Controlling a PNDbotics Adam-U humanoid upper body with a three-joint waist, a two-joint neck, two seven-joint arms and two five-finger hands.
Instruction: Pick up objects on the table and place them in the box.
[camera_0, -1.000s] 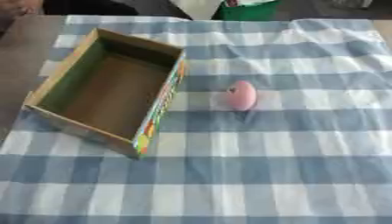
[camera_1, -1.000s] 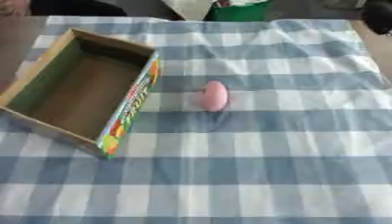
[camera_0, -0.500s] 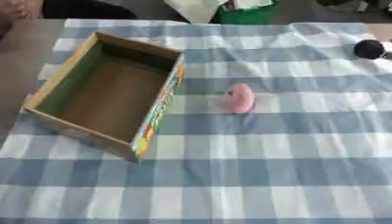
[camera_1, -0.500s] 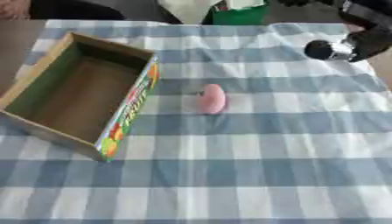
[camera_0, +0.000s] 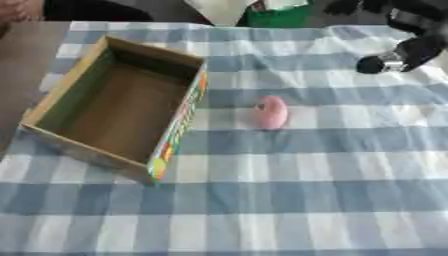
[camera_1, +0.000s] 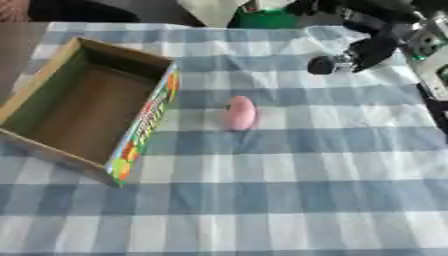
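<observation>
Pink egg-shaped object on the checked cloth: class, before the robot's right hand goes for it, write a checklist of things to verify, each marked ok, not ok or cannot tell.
1. Pink egg-shaped object lies alone on the checked cloth, nothing on top of it: ok.
2. Cardboard box is open-topped and shows nothing inside: ok.
3. Object sits clear of the box's wall, with a gap for fingers: ok.
4. Right hand is in view, at the upper right above the cloth, apart from the object: ok.
5. Right hand's fingers ready to close: cannot tell.
6. Left hand in view: not ok.
</observation>
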